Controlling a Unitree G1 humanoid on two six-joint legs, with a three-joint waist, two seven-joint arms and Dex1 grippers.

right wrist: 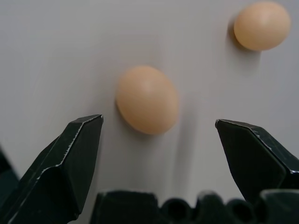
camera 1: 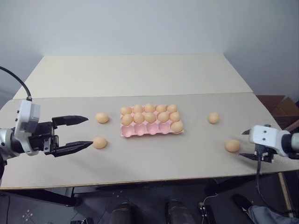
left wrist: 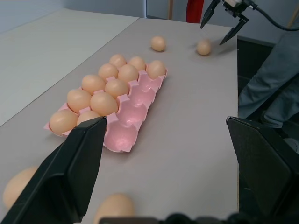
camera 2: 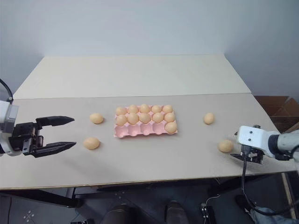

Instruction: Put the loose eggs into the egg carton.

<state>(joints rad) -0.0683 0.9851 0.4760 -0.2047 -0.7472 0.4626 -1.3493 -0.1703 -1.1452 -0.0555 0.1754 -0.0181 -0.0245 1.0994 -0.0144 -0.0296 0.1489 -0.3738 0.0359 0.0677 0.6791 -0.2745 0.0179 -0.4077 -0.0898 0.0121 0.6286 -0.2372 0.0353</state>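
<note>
**Right jaws lined up on a loose egg, 4 still out**

Take the egg carton (camera 1: 152,129) as your landmark: it lies mid-table with 11 eggs seated, and the 4 empty cups are all in its near row, left of the 1 egg at that row's right end. 2 loose eggs lie to the carton's right, the far one (camera 1: 213,117) near its back row line and the near one (camera 1: 232,146) further out toward the table (camera 1: 140,163) edge. 2 more lie to the carton's left (camera 1: 102,117) (camera 1: 99,142).

Your right gripper (right wrist: 159,128) has its jaws spread wide and empty, with the near right-hand egg (right wrist: 147,99) just ahead of the tips and roughly centred between them. I judge this to be the approach before the grasp. Bring the tips forward until they flank the egg's widest part, keep them just off the table, and close gently; a smooth oval will likely squirt out if you pinch near its end.

Your left gripper (camera 1: 74,134) is also released, jaws wide, holding nothing, hovering left of the carton by the 2 eggs there.
</note>
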